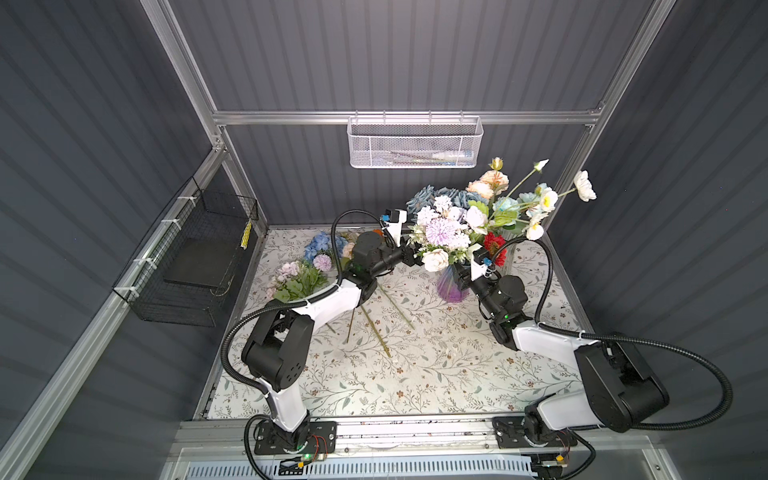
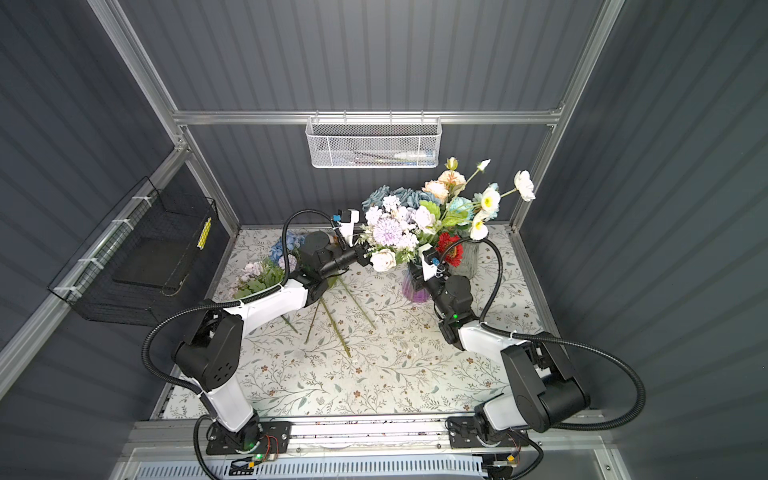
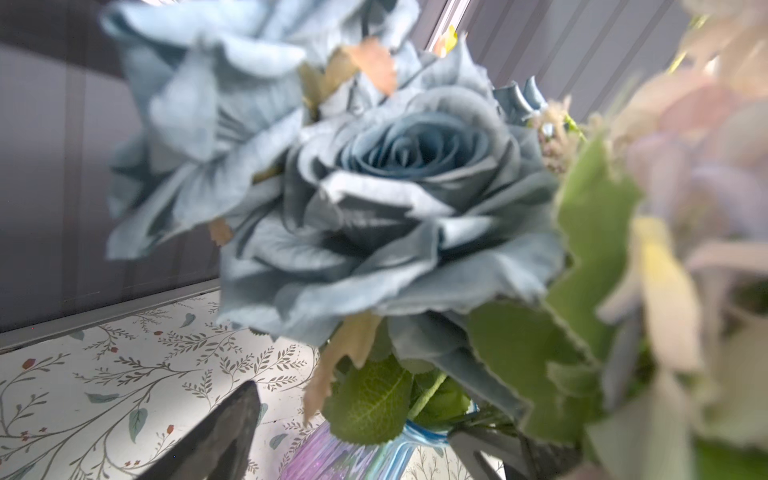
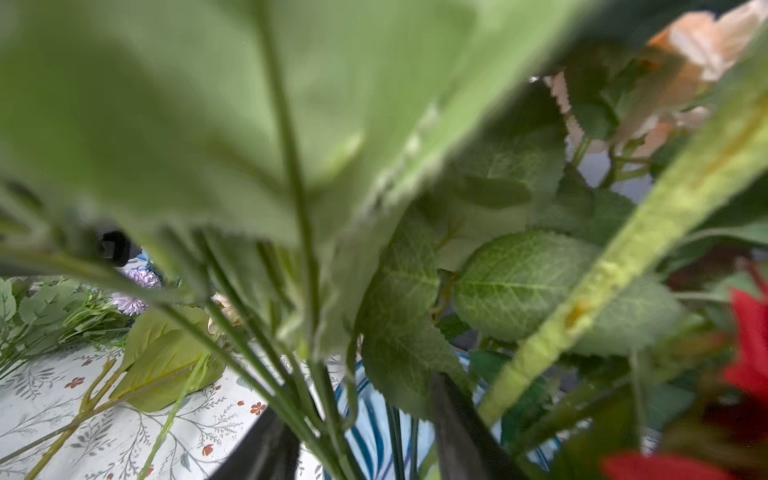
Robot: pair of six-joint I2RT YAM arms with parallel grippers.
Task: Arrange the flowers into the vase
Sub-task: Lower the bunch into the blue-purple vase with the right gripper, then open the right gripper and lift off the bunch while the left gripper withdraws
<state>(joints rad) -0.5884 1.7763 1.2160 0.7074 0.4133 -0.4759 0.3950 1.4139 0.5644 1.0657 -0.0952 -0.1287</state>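
- Flowers (image 1: 442, 232): most up in the purple vase (image 1: 451, 291), a few flat on the table (image 1: 415, 374) further left.
- Left pincer (image 1: 412, 258): wide open, right beside the bunch, gripping nothing.
- Right pincer (image 4: 357, 399): let go, green stems (image 4: 316, 374) between its fingers, by the vase top.

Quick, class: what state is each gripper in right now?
Left gripper: jaws open, holding nothing.
Right gripper: jaws open around green stems, not pinching them.

Matt cloth with frayed edges is seen in the flowers (image 3: 415, 187), glossy ribbed glass in the vase (image 1: 451, 291). The frame (image 1: 291, 117) is made of dull metal, the basket (image 1: 415, 145) of white wire mesh.
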